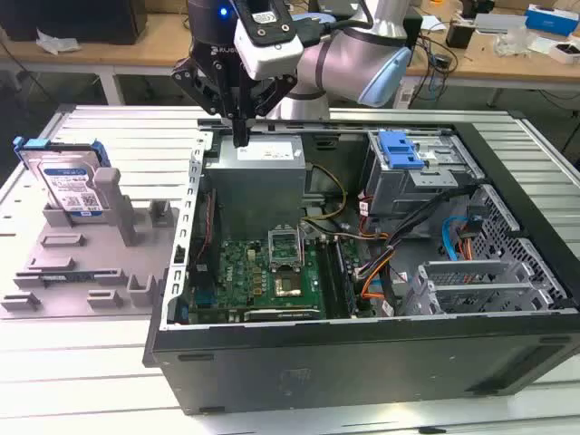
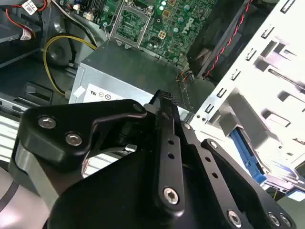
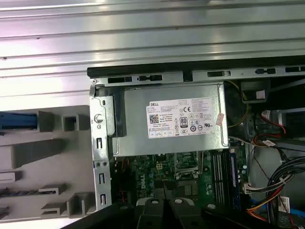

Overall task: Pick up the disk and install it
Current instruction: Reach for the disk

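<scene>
My claw [image 1: 240,136] hung closed and empty above the power supply [image 1: 263,156]. The disk [image 1: 71,186] stood well off to its side, probably rigid and fragile, so best gripped by the carrier edges.

The disk [image 1: 65,181] stood in a holder [image 1: 54,265] at the exterior view's left of the computer case [image 1: 362,362], the gripper [image 1: 240,136] hung above the power supply [image 1: 263,177] inside it, and the drive cage [image 1: 408,186] sat further to the exterior view's right.

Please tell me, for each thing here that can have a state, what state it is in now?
disk, standing on edge in the grey holder, not gripped.
gripper, shut and empty, over the power supply.
computer case, lying flat, side open.
</scene>
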Robot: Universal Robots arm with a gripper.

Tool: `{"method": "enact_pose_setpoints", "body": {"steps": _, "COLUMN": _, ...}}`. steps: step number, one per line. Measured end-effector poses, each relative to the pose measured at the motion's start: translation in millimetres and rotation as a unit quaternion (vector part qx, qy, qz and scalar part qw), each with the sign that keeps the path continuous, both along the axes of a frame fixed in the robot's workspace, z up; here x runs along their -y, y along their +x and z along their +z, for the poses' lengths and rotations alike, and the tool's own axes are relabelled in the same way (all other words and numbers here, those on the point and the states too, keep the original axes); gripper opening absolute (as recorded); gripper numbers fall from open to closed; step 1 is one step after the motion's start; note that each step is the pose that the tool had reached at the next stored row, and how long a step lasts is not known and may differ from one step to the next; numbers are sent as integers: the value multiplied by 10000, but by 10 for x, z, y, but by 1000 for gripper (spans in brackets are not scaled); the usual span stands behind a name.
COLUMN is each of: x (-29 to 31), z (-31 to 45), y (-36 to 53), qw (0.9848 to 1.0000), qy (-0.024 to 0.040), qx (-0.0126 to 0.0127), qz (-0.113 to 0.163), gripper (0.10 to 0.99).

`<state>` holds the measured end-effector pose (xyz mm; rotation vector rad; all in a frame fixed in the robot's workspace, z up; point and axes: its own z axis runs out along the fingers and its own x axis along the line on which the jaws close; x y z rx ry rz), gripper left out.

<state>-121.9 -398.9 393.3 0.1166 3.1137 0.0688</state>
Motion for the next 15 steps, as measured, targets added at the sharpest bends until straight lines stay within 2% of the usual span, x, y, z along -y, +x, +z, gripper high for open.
{"method": "enact_pose_setpoints", "body": {"steps": 7, "x": -7, "z": -1, "y": -12, "qw": 10000, "qy": 1, "qx": 0, "qz": 0, "gripper": 106}}
{"method": "enact_pose_setpoints", "body": {"steps": 9, "x": -61, "z": -1, "y": -89, "qw": 10000, "qy": 0, "qx": -3, "qz": 0, "gripper": 106}}
{"method": "enact_pose_setpoints", "body": {"steps": 11, "x": -135, "z": -4, "y": -205, "qw": 10000, "qy": 0, "qx": -10, "qz": 0, "gripper": 106}}
{"method": "enact_pose_setpoints", "body": {"steps": 12, "x": -167, "z": -6, "y": -293, "qw": 10000, "qy": 0, "qx": -25, "qz": -1, "gripper": 106}}
{"method": "enact_pose_setpoints", "body": {"steps": 15, "x": -197, "z": -9, "y": -426, "qw": 10000, "qy": 0, "qx": -56, "qz": -1, "gripper": 106}}
